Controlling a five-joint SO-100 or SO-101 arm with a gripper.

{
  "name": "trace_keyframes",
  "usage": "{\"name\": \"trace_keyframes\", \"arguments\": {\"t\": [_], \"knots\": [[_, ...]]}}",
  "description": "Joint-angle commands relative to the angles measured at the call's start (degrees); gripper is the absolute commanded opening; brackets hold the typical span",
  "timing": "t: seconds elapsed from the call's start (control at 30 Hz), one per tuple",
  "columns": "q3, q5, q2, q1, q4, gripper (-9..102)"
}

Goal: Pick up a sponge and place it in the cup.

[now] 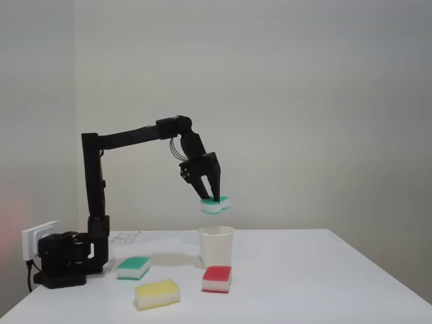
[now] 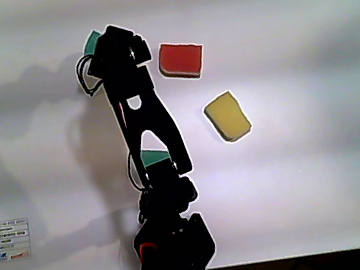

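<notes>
Sponge point(image 1: 216, 204), teal-green on top and white beneath with rounded corners, hangs clamped in the black end effector point(image 1: 213, 198) directly above the white paper cup point(image 1: 216, 246), clear of its rolled rim; a red-topped sponge point(image 1: 217, 278) lies at the cup's 6 o'clock on the white surface point(image 1: 324, 277).

Matt surfaces throughout, foam and paper.
Sponge point(image 1: 216, 204) soft foam; cup point(image 1: 216, 246) plain matt paper; arm point(image 1: 135, 137) matt black plastic; table point(image 1: 324, 277) smooth white.
</notes>
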Motion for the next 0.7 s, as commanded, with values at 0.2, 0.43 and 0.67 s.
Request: {"name": "trace_keyframes", "arguments": {"t": [0.2,0.43,0.67], "knots": [[0.6,-0.4,-0.6,2.1,-3.5,0],[6.4,-2.3,2.5,3.0,-6.0,0],[9.9,-2.8,3.4,3.8,-8.6,7]]}}
